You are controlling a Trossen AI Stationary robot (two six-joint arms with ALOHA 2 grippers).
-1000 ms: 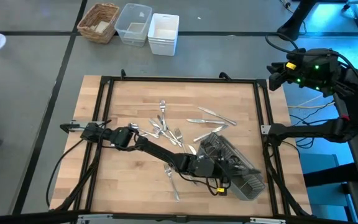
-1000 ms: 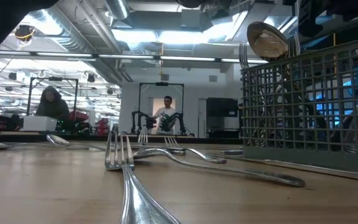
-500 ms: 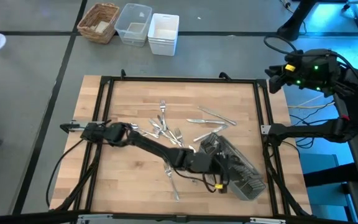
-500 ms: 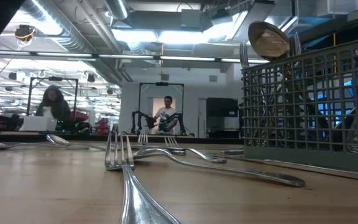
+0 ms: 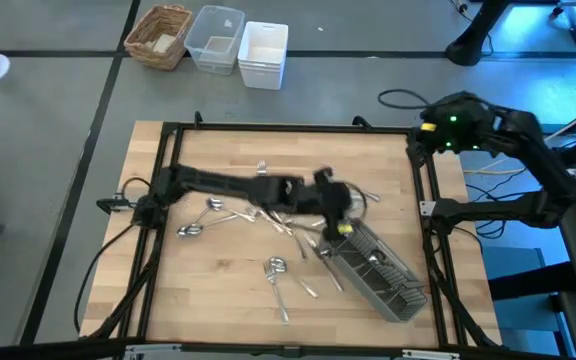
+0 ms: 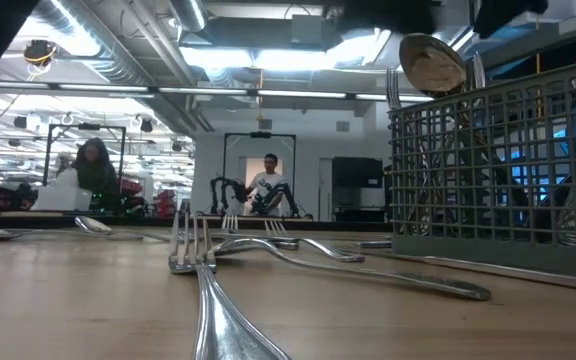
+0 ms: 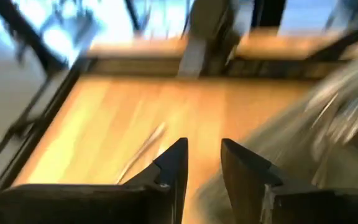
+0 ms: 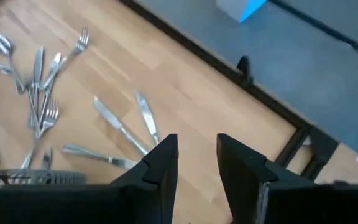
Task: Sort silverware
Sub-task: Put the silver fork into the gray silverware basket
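Silverware (image 5: 268,210) lies scattered over the middle of the wooden surface (image 5: 218,300), with spoons (image 5: 200,218) toward 9 o'clock, a crossed pair of pieces (image 5: 276,272) toward 6 o'clock, and knives (image 8: 120,127) fanned out toward 2 o'clock near the black frame rail (image 5: 423,200). Just beside the loose pieces, toward 4 o'clock, lies the grey slatted caddy (image 5: 373,270), set at a slant across the boards, with several handles and a spoon bowl (image 6: 430,65) showing above its mesh wall in the low view. The left arm reaches from 9 o'clock across the surface, and the left tool (image 5: 336,205) hangs above the scatter at the caddy's near end; in its own wrist view its 2 dark fingers (image 7: 174,165) stand a little apart with nothing between them, though blur hides what lies under them. The right tool (image 5: 430,125) sits off the boards at about 2 o'clock, above the frame's corner, and its fingers (image 8: 163,158) are likewise parted and empty, looking down on the knives and a cluster of forks (image 8: 45,87). Up close in the low view, 1 fork (image 6: 203,290) lies flat on the wood, tines pointing away. Beyond the surface at 12 o'clock stand a wicker basket (image 5: 160,35) and 2 white bins (image 5: 238,45). Far back in the room a person (image 6: 268,182) stands and another (image 6: 93,170) sits.
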